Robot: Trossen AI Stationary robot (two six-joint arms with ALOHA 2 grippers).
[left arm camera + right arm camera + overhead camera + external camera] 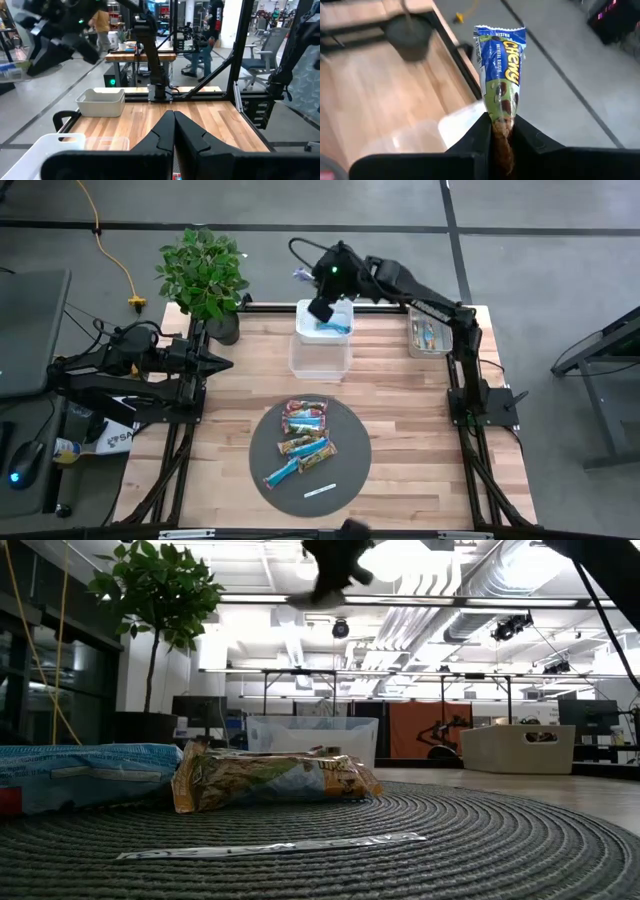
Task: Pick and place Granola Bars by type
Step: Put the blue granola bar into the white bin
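Observation:
My right gripper [501, 122] is up over the far middle of the table, above a white bin [325, 320], and is shut on a blue granola bar [501, 60]. In the high view that bar [302, 275] sticks out toward the far left. Another blue bar [335, 328] lies in the white bin. Several granola bars, blue, red-pink and tan-and-green [305, 442], lie flat on a round grey mat [350, 475]; the low view shows a blue one [80, 775] and a tan-and-green one [270, 780]. My left gripper [225, 363] waits shut at the table's left. My right gripper pinches the blue bar by one end [502, 112] between its two fingers. The rest of the bar sticks out lengthwise past the fingertips, toward the table's far left. The bar is lifted clear of everything, and the fingers slant downward.
A clear bin [320, 355] stands just nearer than the white one. A second white bin [430, 337] with bars stands at the far right. A potted plant [205, 275] stands at the far left corner. A thin white strip [320, 491] lies on the mat's near part.

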